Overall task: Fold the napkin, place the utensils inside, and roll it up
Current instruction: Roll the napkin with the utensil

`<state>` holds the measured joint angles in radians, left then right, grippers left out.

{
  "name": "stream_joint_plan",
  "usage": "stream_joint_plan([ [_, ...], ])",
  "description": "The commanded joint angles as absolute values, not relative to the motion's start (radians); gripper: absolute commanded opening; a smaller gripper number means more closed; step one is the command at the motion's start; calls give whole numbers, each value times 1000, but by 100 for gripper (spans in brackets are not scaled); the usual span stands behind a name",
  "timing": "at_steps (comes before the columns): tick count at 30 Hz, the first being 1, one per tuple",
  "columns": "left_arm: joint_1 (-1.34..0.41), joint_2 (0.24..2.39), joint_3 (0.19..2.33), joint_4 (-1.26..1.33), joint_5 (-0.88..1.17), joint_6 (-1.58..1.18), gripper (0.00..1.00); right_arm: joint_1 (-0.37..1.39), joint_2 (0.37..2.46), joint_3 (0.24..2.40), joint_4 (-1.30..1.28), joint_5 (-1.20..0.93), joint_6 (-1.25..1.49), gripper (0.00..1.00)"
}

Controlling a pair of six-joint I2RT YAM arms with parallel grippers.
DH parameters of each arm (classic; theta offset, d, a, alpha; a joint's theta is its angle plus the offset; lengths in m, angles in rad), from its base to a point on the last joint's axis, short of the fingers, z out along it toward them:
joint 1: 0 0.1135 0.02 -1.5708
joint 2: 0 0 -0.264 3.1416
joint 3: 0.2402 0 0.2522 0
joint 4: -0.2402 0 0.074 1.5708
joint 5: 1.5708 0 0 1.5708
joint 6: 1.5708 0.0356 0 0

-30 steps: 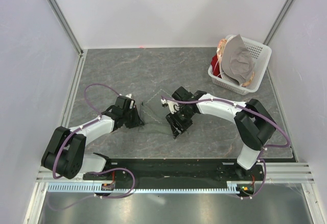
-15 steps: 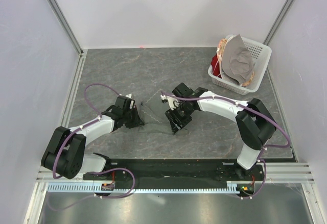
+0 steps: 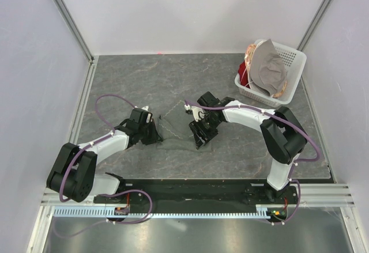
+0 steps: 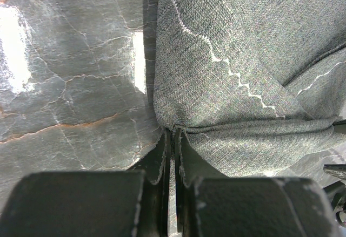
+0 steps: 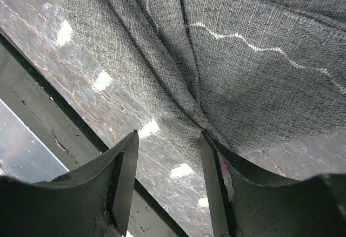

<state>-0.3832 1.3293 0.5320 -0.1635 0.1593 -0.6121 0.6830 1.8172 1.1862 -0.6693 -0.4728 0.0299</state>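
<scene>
On the left, the left gripper sat low on the dark stone table. Its wrist view showed its fingers pressed together on the near left corner of the napkin, with only a thin edge of cloth between them. That grip looked meant to anchor the corner so the cloth could be drawn into a fold.

The napkin lay bunched in the middle of the table between the two grippers. It was creased and part-doubled, not flat, and its light zigzag hem ran across the upper layer. I judged the fold to be underway and not yet squared.

To the right, the right gripper stood at the napkin's right edge with its jaws apart. Pleats of cloth gathered toward the inner face of one finger, bare table showed in the gap, and nothing was clamped.

No spoon showed in any view. At the far right a white basket held a paler cloth, well apart from the work.
</scene>
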Motion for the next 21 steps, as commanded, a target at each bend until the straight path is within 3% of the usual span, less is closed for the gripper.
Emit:
stream_joint_plan([
  [1,-382,1350,523,-224,80,-554,2,681,1798,1206,-649,-451,9,57],
  [7,-382,1351,523,-224,80,-557,2,724,1645,1252,-640,-318,-28,60],
  [12,-382,1351,526,-227,81,-558,2,925,1580,1214,-537,-54,-97,65],
  [16,-382,1351,525,-227,80,-560,2,1050,1577,1115,-317,110,-168,67],
  [21,-382,1353,526,-227,80,-558,2,1123,1661,1072,-201,140,-248,67],
])
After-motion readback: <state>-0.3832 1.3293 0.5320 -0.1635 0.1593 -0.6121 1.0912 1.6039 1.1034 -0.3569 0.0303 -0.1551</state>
